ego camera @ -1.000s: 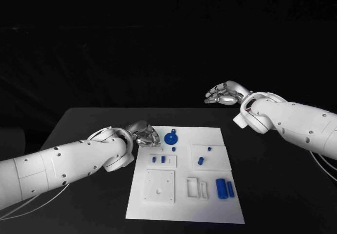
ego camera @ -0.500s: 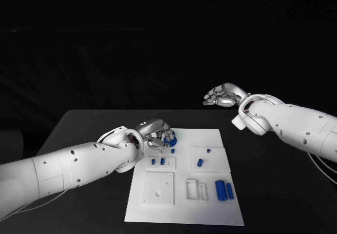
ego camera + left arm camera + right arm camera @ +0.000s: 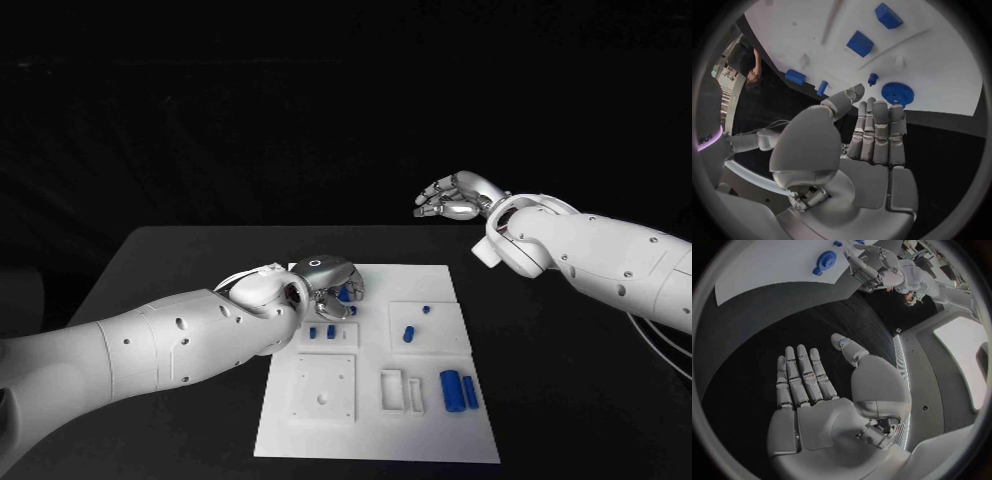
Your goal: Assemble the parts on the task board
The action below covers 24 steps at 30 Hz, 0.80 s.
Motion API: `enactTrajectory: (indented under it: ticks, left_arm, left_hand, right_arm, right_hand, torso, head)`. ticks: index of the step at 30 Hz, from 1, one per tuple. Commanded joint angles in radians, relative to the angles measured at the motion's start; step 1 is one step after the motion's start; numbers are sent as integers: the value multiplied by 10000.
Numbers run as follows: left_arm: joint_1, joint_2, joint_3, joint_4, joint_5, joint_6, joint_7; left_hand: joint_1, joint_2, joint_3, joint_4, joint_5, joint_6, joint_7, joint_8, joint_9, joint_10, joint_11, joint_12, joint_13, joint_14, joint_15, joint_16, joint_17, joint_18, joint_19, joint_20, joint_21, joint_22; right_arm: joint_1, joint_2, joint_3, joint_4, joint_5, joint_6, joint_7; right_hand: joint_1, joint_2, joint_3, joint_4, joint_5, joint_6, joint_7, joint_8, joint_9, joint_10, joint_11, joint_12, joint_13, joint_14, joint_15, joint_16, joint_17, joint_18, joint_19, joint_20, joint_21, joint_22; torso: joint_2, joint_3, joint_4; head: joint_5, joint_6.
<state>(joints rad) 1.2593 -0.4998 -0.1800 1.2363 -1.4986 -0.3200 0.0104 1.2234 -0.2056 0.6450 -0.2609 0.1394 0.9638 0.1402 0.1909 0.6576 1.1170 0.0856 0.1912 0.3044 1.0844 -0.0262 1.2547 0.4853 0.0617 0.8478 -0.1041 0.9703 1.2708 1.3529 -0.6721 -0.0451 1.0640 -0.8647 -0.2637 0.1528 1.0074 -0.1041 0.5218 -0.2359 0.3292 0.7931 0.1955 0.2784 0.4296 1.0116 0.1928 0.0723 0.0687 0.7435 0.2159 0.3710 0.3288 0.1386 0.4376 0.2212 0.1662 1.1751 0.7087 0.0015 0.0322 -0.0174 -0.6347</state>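
Observation:
The white task board lies in the middle of the table. My left hand hovers over its far left corner, fingers curled and close together, holding nothing. Its fingertips are just short of the blue gear, which has a small blue peg beside it. In the head view the hand hides most of the gear. My right hand hangs open in the air beyond the board's far right corner, palm flat and apart from all parts.
Two small blue blocks sit in a recess just nearer than the left hand. A blue oblong and a small pin lie mid-board. Two blue cylinders lie near the front right. Black table surrounds the board.
My left hand has moved right from the board's left edge onto its far left corner, now covering the blue gear. The right hand has hardly moved.

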Motion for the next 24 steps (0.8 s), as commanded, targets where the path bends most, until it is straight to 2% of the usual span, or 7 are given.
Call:
enactTrajectory:
  ticks: [1, 5, 10, 19, 24]
  left_arm:
    - [0, 126, -31, -109, -730, 498, -220]
    - [-2, 189, -57, -192, -782, 486, -255]
    - [-4, 243, -60, -353, -790, 405, -235]
    - [-8, 366, -67, -479, -790, 597, -198]
    - [-13, 408, -85, -589, -791, 636, -190]
  left_hand:
    - [-81, -89, -33, 77, -87, -29, -24, -79, -37, -26, 49, -138, -52, 60, 39, 42, 16, 300, 91, -184, 51, 25]
    - [-152, -236, -86, 238, -258, -126, 19, -134, -124, -209, 112, -426, -203, 173, 96, 175, 80, 389, 236, -142, 143, 73]
    - [-130, -304, -80, 353, -294, -204, 54, -173, -205, -344, 163, -668, -351, 212, 145, 268, 124, 476, 308, -92, 192, 109]
    - [1, -214, -39, 445, -281, -271, 66, -197, -322, -348, 152, -886, -543, 331, 136, 428, 188, 584, 435, -73, 295, 173]
    - [47, -111, -71, 459, -280, -163, 45, -127, -370, -86, 105, -868, -593, 431, 90, 562, 242, 622, 515, -106, 388, 234]
  right_arm:
    - [-4, 6, 5, 29, -6, 56, 84]
    - [-3, -3, 5, 60, -5, 51, 81]
    - [-3, -9, 5, 103, -3, 59, 76]
    - [-3, 13, 5, 109, -3, 77, 75]
    - [-3, 17, 5, 130, -3, 84, 75]
  right_hand:
    - [-6, 27, -9, 5, 35, -5, 89, 56, -15, 61, 6, -48, -4, 80, -4, -35, -12, -125, 87, -18, -50, 18]
    - [-6, 27, -9, 6, 37, -5, 90, 56, -16, 61, 6, -48, -4, 80, -5, -35, -13, -125, 88, -19, -52, 19]
    - [-5, 26, -8, 6, 43, -5, 92, 57, -18, 62, 5, -48, -4, 81, -6, -35, -14, -124, 90, -20, -54, 21]
    - [-3, 27, -6, 8, 51, -4, 93, 58, -20, 63, 4, -49, -4, 81, -6, -35, -15, -123, 92, -21, -59, 25]
    - [-3, 26, -6, 9, 54, -3, 93, 58, -21, 64, 4, -49, -5, 81, -7, -35, -16, -123, 94, -21, -62, 27]
  torso:
    - [13, 0, -10]
    - [6, -2, -9]
    - [11, -5, -8]
    - [-6, -13, 13]
    - [-4, -15, 7]
  head:
    - [-18, -1]
    - [-34, -9]
    - [-55, -28]
    - [-70, -38]
    - [-71, -49]
